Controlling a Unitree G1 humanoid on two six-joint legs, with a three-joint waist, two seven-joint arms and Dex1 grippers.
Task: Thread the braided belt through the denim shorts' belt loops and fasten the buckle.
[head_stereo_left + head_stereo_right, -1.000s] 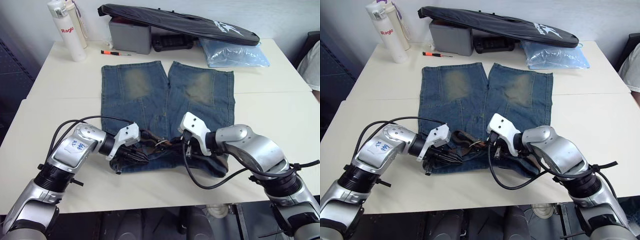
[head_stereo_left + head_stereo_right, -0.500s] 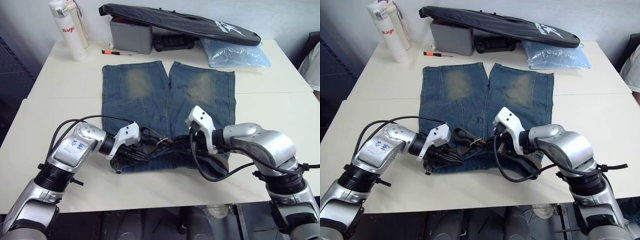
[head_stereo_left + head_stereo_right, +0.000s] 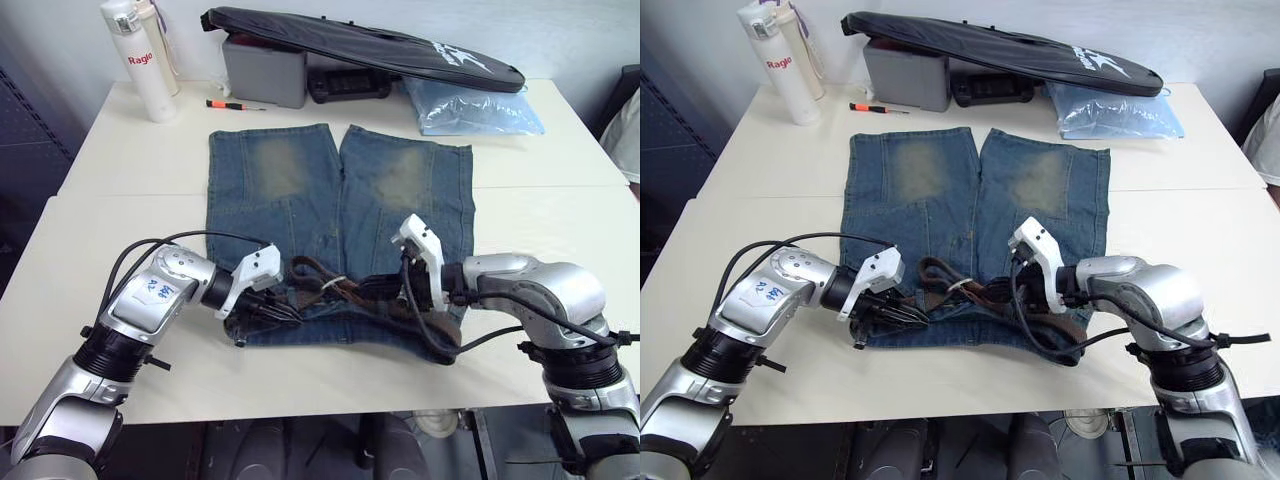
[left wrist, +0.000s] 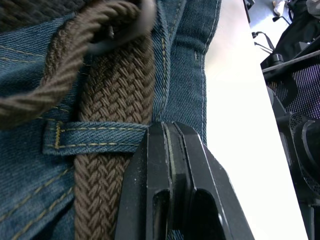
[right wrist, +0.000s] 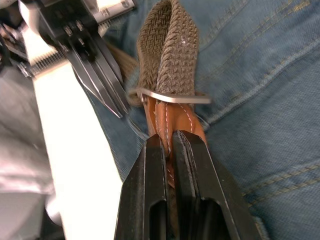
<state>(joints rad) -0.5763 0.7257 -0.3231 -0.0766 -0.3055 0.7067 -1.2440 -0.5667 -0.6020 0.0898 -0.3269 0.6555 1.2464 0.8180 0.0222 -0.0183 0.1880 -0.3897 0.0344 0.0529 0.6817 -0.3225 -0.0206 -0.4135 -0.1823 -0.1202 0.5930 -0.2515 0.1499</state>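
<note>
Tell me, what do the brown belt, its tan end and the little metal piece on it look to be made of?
The braided belt looks like woven cord or fabric: a matte herringbone plait shows. Its tan end looks like smooth leather with pale stitching, though it could be imitation. The buckle seems to be thin silver-grey metal with a dull sheen.

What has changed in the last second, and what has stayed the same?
The right gripper, shut on the tan leather end of the braided belt, has moved toward the robot's right along the waistband, drawing the belt with it. The left gripper stays shut at the left end of the waistband beside a belt loop. The denim shorts lie as before.
</note>
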